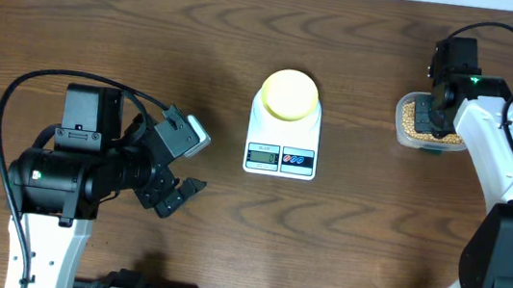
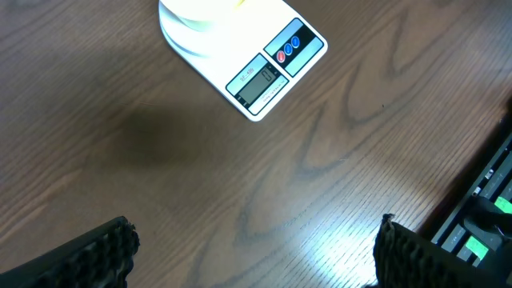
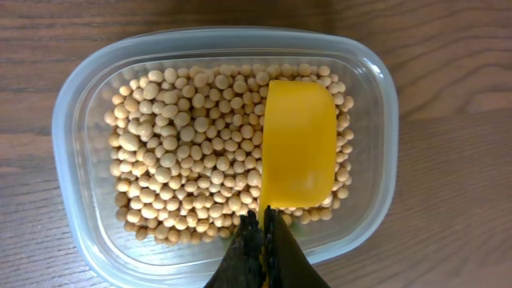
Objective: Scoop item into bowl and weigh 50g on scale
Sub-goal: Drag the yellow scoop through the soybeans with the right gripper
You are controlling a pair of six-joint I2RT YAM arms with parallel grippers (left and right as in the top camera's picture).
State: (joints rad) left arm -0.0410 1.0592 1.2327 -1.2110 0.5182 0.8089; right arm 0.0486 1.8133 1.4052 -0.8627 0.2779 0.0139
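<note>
Many tan beans [image 3: 184, 160] fill a clear plastic tub [image 3: 68, 120] at the right of the table; the tub also shows in the overhead view [image 1: 403, 115]. My right gripper [image 3: 262, 220] is shut on the handle of a bright yellow scoop [image 3: 300, 140], whose empty bowl rests over the beans. The pale-yellow bowl [image 1: 288, 93] sits on the white scale [image 1: 280, 156] at the table's middle, also seen in the left wrist view [image 2: 268, 72]. My left gripper [image 1: 178, 193] is open and empty above bare wood, left of the scale.
Black equipment with green parts [image 2: 488, 224] lines the table's front edge. Wood tabletop [image 1: 153, 35] surrounds the scale and tub.
</note>
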